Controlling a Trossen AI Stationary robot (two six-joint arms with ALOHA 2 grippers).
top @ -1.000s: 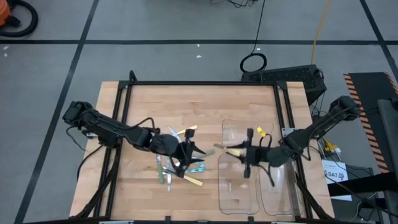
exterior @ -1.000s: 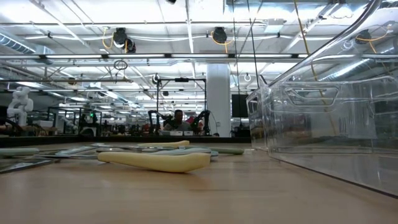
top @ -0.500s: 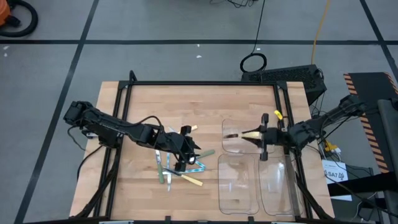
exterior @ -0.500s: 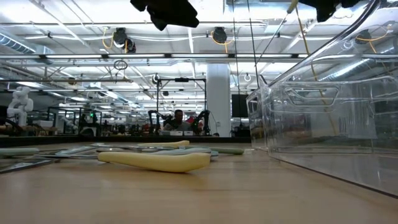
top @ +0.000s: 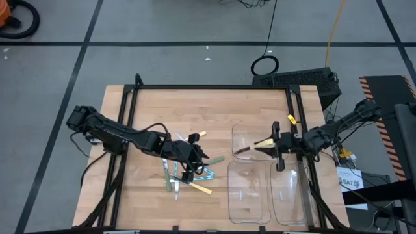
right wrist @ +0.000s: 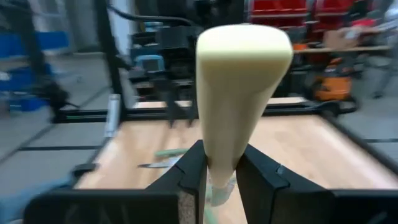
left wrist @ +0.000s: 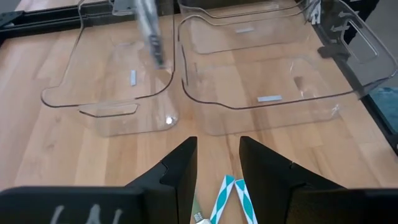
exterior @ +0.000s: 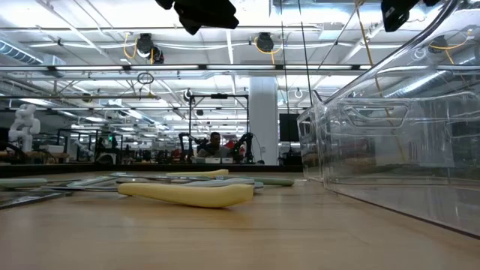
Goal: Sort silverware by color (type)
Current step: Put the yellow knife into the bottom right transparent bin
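Several pieces of silverware lie in a loose pile (top: 185,174) on the wooden table: a yellow handle (top: 203,190), a pale green one (top: 215,159) and light blue ones. My left gripper (top: 195,160) hangs open well above the pile, with nothing between its fingers (left wrist: 217,163). My right gripper (top: 268,142) is shut on a yellow-handled utensil (top: 261,141) above the far clear tray (top: 237,130). In the left wrist view that utensil's metal end (left wrist: 149,34) shows over the trays. My right gripper pinches the yellow handle at its narrow part (right wrist: 219,163) between its two fingers, coming in about level from the table's right. The handle's broad rounded end (right wrist: 244,59) sticks out well past the fingers. The utensil is lifted clear above the far tray.
Two more clear trays (top: 248,195) (top: 291,195) stand side by side near the front right, below the far one. A teal-and-white striped piece (left wrist: 231,198) lies under my left gripper. A black frame (top: 208,87) edges the table. A yellow handle (exterior: 187,193) lies nearest the low camera.
My right gripper has carried the yellow-handled utensil toward the table's far and right edges, from over the near trays to over the far tray, and has rolled as it went. My left gripper has tipped and rolled a little, well above the pile.
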